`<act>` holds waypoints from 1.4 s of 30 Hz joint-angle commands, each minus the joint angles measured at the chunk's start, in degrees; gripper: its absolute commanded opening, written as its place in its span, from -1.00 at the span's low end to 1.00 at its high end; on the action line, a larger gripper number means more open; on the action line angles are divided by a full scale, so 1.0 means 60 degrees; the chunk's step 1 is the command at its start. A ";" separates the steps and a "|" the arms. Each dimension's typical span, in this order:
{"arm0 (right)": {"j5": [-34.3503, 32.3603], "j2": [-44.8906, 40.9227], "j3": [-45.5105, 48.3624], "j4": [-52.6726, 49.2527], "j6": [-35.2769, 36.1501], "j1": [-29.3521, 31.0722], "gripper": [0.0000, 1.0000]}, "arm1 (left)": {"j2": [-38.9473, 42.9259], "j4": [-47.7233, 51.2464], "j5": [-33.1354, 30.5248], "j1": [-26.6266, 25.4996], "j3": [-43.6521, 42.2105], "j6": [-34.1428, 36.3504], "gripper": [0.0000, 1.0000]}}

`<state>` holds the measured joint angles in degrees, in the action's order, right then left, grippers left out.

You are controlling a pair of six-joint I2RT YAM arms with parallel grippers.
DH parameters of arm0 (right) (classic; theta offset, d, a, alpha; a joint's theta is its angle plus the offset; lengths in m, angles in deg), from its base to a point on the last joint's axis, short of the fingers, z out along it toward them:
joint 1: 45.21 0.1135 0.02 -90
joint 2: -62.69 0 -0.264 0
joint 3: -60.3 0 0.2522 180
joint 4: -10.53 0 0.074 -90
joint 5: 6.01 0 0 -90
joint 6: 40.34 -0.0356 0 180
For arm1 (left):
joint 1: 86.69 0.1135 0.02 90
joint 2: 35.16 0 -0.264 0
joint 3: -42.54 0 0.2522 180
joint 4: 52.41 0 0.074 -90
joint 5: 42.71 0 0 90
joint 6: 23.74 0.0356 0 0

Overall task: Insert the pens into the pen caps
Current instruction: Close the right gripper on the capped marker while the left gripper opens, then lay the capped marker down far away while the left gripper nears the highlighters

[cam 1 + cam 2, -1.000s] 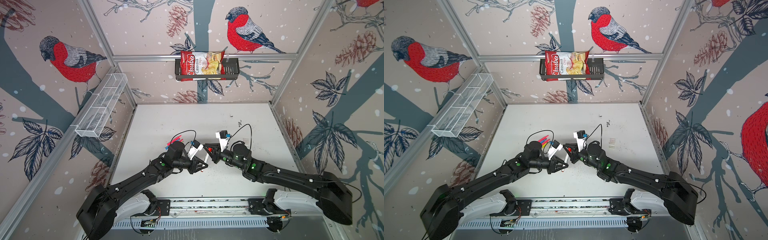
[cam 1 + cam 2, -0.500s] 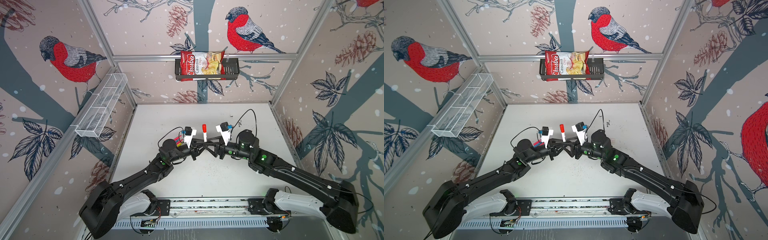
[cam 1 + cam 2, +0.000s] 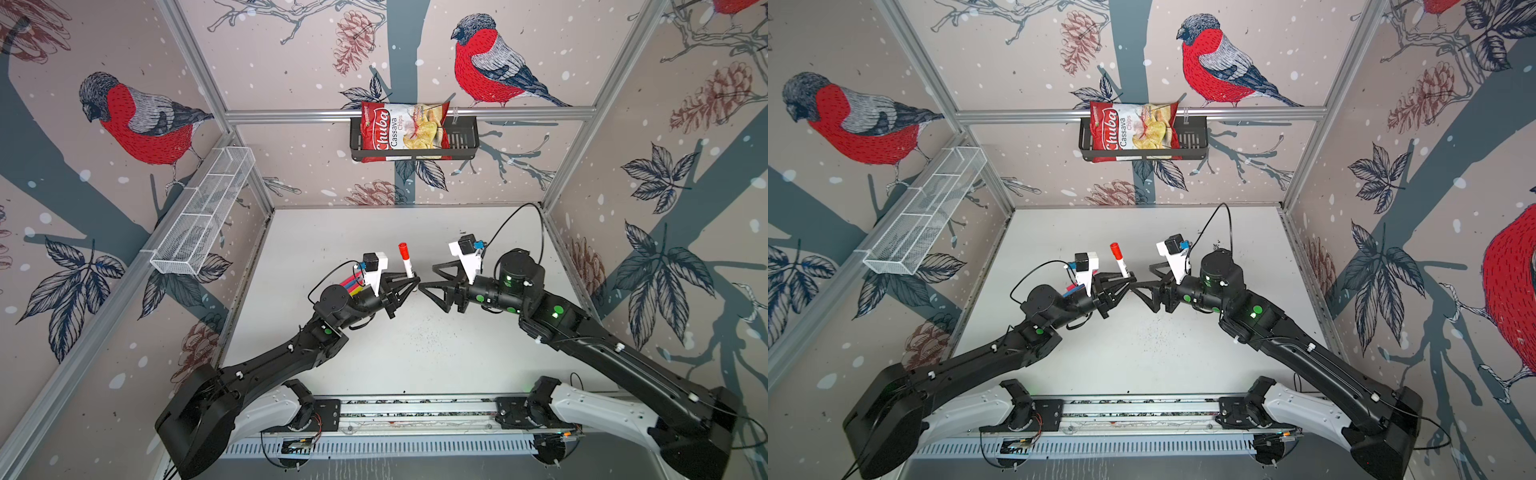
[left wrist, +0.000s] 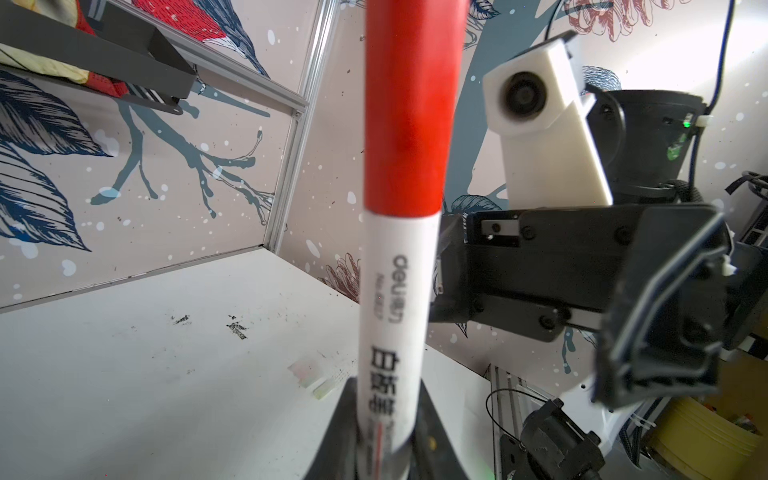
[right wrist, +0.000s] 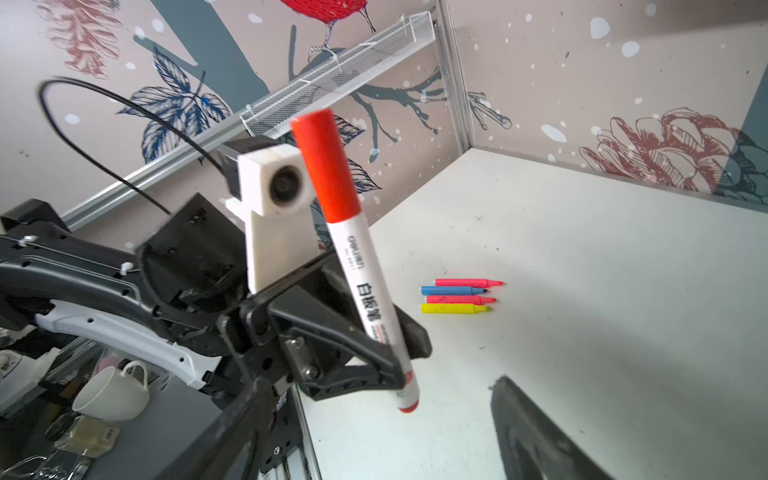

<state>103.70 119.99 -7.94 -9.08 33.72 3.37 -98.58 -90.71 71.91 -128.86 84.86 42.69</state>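
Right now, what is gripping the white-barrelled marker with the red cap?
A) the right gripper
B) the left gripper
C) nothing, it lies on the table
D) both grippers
B: the left gripper is shut on the lower end of the white-barrelled marker, holding it upright, while the right gripper stands open with its jaws not around it.

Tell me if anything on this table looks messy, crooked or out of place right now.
Mostly tidy. Dark specks and smudges dot the middle of the white table, like ink or debris. Four slim pens lie in a neat row, uncapped, with bare tips. The capped white marker leans slightly in the left gripper.
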 commanded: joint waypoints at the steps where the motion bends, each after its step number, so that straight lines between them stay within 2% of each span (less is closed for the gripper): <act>1: -0.0149 0.0262 -0.0296 0.0095 0.0488 0.0011 0.54 | -0.0036 -0.0085 -0.0158 -0.0140 0.0179 0.0309 -1.00; 10: -0.0222 0.1369 -0.1343 -0.0291 0.1334 0.0056 0.06 | -0.0193 0.0082 -0.0210 -0.0368 0.0246 0.0354 -1.00; 12: -0.0204 0.1533 -0.1423 -0.0349 0.1427 0.0074 -0.18 | -0.0198 0.0146 -0.0209 -0.0382 0.0250 0.0372 -1.00; 13: -0.0182 0.1574 -0.1420 -0.0338 0.1453 0.0077 -0.23 | -0.0220 0.0164 -0.0218 -0.0383 0.0249 0.0384 -1.00; 15: -0.0148 0.1627 -0.1408 -0.0287 0.1501 0.0106 -0.52 | -0.0239 0.0202 -0.0207 -0.0376 0.0259 0.0405 -1.00; 21: -0.0292 0.1626 -0.1273 -0.0082 0.1407 0.0093 -0.79 | -0.0511 0.0392 -0.0020 -0.0378 0.0440 0.0406 -1.00; 22: -0.0445 0.1627 -0.1277 -0.0072 0.1371 0.0065 -0.79 | -0.0522 0.0542 -0.0126 -0.0376 0.0499 0.0376 -0.89; 24: -0.0889 0.1689 -0.1314 -0.0098 0.1181 -0.0133 -0.79 | -0.0533 0.0983 -0.0443 -0.0381 0.0623 0.0436 0.01; 25: -0.1098 0.1727 -0.1346 -0.0145 0.1050 -0.0291 -0.79 | -0.0486 0.1168 -0.0650 -0.0388 0.0633 0.0456 0.23; 26: -0.1289 0.1815 -0.1396 -0.0207 0.0876 -0.0577 -0.78 | -0.0380 0.1351 -0.0935 -0.0383 0.0602 0.0490 0.72; 27: -0.1328 0.1926 -0.1448 -0.0304 0.0695 -0.0954 -0.78 | -0.0247 0.1486 -0.1218 -0.0384 0.0534 0.0522 0.95; 31: -0.1234 0.2372 -0.1467 -0.0483 -0.0103 -0.2516 -0.84 | 0.0292 0.2404 -0.2777 -0.0386 0.0318 0.0594 0.95; 34: -0.0950 0.3315 -0.1536 -0.0539 -0.1084 -0.3838 -0.85 | 0.0461 0.3434 -0.3905 -0.0372 0.0331 0.0560 0.93; 37: 0.0038 0.4475 -0.1913 -0.0602 -0.1653 -0.5063 -0.93 | 0.0559 0.3855 -0.4189 -0.0374 0.0220 0.0451 0.92; 42: 0.0065 0.6964 -0.3587 -0.1475 -0.2043 -0.6169 -0.98 | 0.0910 0.4051 -0.4416 -0.0394 -0.0040 0.0237 0.90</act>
<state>102.06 156.71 -25.25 -15.12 24.91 -31.47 -94.08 -67.86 48.37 -131.18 85.03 45.01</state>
